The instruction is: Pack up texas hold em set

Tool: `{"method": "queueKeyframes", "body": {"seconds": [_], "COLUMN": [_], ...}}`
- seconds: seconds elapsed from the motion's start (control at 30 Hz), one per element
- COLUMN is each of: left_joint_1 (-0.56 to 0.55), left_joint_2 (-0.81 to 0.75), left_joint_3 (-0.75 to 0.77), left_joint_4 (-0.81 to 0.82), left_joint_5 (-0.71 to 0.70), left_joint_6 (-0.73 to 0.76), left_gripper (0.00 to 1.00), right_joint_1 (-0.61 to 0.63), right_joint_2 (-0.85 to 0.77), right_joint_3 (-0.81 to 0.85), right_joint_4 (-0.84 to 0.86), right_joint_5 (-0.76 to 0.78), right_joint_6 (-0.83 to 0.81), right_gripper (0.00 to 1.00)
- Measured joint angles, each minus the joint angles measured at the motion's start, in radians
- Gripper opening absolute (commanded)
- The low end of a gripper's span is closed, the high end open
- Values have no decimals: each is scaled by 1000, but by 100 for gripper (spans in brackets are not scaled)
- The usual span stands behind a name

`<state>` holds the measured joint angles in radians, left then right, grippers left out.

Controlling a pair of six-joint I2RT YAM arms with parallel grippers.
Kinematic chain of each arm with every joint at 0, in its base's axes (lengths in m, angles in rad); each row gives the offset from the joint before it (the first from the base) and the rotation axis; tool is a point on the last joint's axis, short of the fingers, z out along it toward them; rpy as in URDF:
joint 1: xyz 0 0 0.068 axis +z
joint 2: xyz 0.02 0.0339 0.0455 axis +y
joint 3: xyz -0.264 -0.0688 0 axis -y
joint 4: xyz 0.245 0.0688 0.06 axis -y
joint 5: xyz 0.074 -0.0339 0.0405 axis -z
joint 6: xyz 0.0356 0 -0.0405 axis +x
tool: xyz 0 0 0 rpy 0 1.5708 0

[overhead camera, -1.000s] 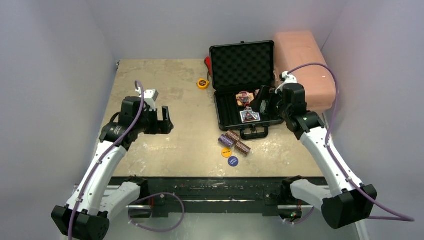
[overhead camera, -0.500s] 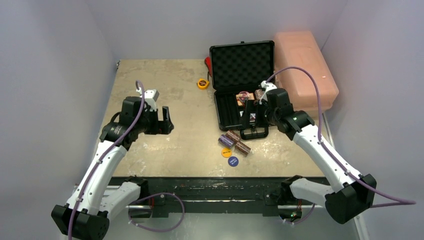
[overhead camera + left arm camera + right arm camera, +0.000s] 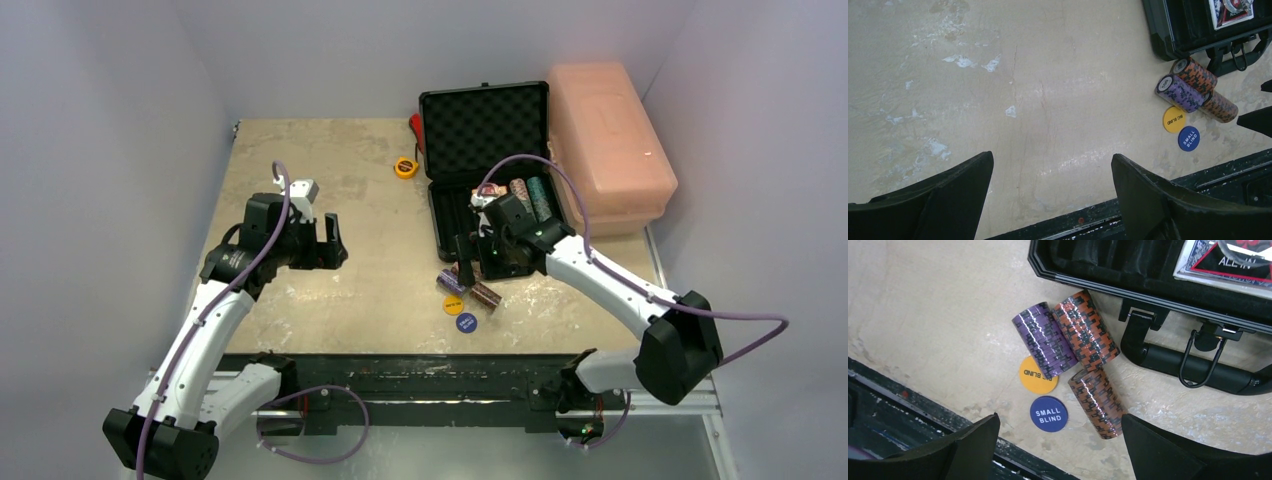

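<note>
Seen from the top camera, the black briefcase (image 3: 445,215) lay open at the far right of the table (image 3: 330,160), its foam-lined lid (image 3: 485,130) upright, and two chip rolls (image 3: 530,195) lay in the far right part of the tray. A pink box (image 3: 605,120) stood just beside the case on the right, and a yellow tape measure (image 3: 405,167) lay near its left. Plain pale walls closed in the scuffed beige tabletop. The right gripper (image 3: 468,256) hovered over the case's front edge, while the left gripper (image 3: 330,240) hung well apart over bare table. In the left wrist view, that gripper's fingers (image 3: 943,200) were spread wide with nothing between them. At the far right a purple chip stack (image 3: 1179,93) lay touching two orange chip stacks (image 3: 1219,106), just in front of the case. In the right wrist view, the jaws stood wide and empty above the yellow button (image 3: 1034,376) and the blue button (image 3: 1049,413). Both buttons lay on the table just beside the stacks, outside the case and near its handle (image 3: 1193,362), and a card deck (image 3: 1228,260) lay inside the tray
</note>
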<state>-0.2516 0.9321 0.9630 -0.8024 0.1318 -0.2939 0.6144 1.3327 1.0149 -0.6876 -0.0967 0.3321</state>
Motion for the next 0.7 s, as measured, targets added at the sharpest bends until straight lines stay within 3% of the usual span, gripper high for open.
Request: {"method": "queueKeyframes", "body": {"seconds": [0.7], "left_joint_1": [-5], "left_joint_2": [0], "left_joint_3": [0], "left_joint_4": [-1], "left_joint_5": [14], "left_joint_6": [0], "left_gripper": [88], "right_joint_1": [1], "right_joint_2": [71], "right_joint_3": [-125], "right_joint_4": [97], "right_joint_5": [78], "right_joint_6": [57], "right_gripper": [88]}}
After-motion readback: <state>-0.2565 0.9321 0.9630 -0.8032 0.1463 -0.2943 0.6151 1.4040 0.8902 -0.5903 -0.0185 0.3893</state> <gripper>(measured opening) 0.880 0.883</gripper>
